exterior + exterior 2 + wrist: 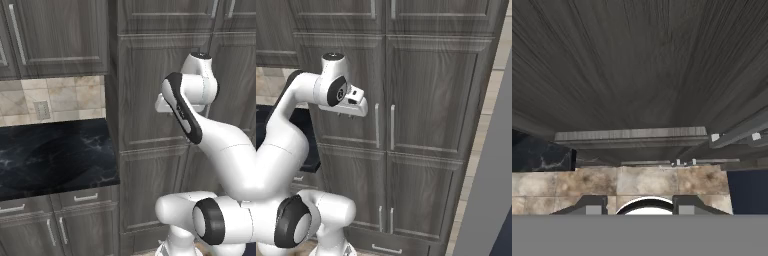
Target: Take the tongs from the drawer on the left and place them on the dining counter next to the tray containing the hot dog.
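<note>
My gripper (350, 114) hangs high in front of the tall dark wood-grain cabinet doors (426, 95) and points down along them. In the hand view the gripper (639, 205) is open, its two dark fingertips (588, 204) apart with nothing held between them. Two shallow drawers with short silver bar handles sit shut under the black counter; the nearer drawer (85, 198) is far below and left of the hand. The tongs, the tray and the dining counter are out of view.
A black marble counter (55, 155) with a beige tile backsplash (60, 100) lies to the left. Tall cabinet doors with long handles (376, 125) stand close ahead. A grey panel (486, 200) rises at the right edge. Beige floor tiles (637, 182) lie below.
</note>
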Controlling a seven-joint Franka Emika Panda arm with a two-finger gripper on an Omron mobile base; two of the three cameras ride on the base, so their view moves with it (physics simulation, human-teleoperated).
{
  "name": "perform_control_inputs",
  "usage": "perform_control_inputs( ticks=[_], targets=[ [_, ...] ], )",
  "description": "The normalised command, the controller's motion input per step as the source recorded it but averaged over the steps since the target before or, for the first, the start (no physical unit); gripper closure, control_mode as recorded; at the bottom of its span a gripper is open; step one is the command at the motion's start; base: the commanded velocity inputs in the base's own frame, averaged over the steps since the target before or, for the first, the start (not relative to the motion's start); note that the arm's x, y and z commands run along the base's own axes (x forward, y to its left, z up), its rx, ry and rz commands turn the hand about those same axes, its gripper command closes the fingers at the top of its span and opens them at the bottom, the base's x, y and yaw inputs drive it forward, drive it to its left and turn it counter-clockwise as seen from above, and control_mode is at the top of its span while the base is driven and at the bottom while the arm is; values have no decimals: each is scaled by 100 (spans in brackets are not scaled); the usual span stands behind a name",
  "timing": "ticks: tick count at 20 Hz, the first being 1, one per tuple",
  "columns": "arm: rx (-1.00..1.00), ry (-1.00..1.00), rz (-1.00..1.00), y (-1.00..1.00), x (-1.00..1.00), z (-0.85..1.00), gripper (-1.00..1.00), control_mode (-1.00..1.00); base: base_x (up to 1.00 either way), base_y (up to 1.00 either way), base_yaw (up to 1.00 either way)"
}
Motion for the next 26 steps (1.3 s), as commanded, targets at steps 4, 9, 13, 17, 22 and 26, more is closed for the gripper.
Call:
perform_control_inputs(
  ticks=[4,9,13,17,22,26],
  targets=[
    [0,0,0,0,-2,0,-100,-100,0,0,0],
    [0,0,0,0,0,0,-100,-100,0,0,0],
    [0,0,0,0,-9,0,-100,-100,0,0,0],
    [0,-2,0,1,-18,0,-100,-100,0,0,0],
    [0,-7,0,14,-39,0,-100,-100,0,0,0],
    [-1,-13,3,31,-63,0,-100,-100,0,0,0]
  ],
)
